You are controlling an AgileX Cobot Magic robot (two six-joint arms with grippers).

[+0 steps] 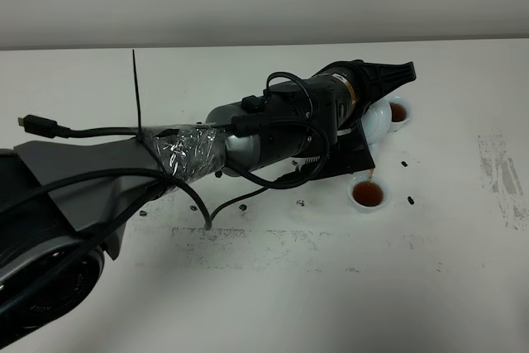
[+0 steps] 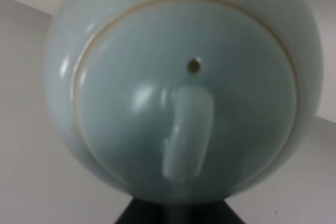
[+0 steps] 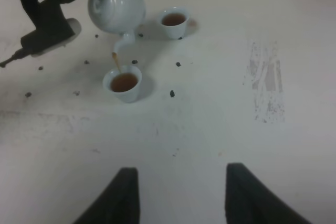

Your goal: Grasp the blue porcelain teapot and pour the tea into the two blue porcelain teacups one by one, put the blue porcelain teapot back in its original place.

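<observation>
Left arm is tilting the round pale-blue glazed porcelain teapot [image 3: 116, 4] over the near small pale-blue teacup [image 3: 124, 83], tea streaming in. Far teacup [image 3: 174, 21] already holds tea. Left fingers nearly closed on the teapot; right fingers [image 3: 181, 195] hanging part open, empty, above the white worktop [image 3: 220, 119]. Level soon to avoid overfilling.

The left arm [image 1: 248, 142], a black and grey jointed limb with crinkled clear film wrapped round its middle and black cables looped along it, reaches from the near left diagonally toward the far right. Its black wrist is rolled over to one side. The left claw [image 1: 368, 134] at its tip is mostly hidden beneath the wrist, its jaws nearly closed. The right claw [image 3: 181, 195] hangs apart on the near side, its two dark fingers [image 3: 118, 198] part open with nothing between them.
</observation>
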